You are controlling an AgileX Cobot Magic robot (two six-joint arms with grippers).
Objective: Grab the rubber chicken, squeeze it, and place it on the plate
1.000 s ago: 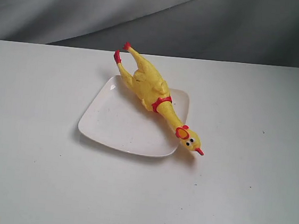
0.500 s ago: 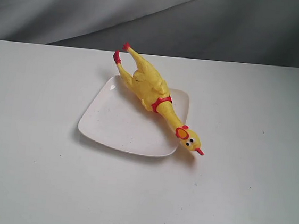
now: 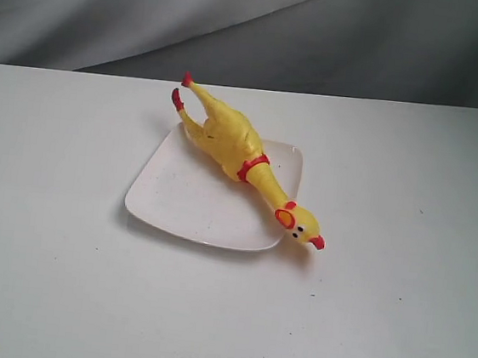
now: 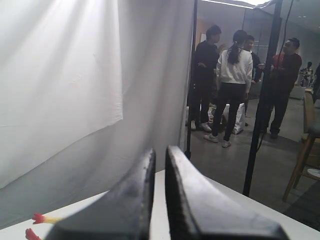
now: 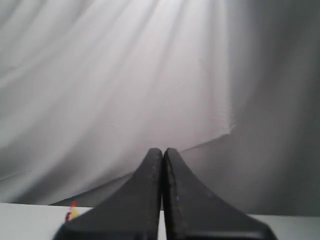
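Both grippers (image 4: 159,155) (image 5: 162,152) pressed together, empty, I see. Rubber chicken (image 3: 234,148) crosses plate (image 3: 185,203) centre-frame, head overhanging lower-right rim.

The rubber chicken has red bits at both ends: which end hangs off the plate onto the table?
The head end of the rubber chicken, with its red beak, lies past the plate's near right corner. The red feet stick up behind the far edge.

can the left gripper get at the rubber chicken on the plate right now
Probably yes. The rubber chicken lies uncovered across the plate, nothing over or beside it. The left gripper is pulled back, jaws nearly together, so it must open first.
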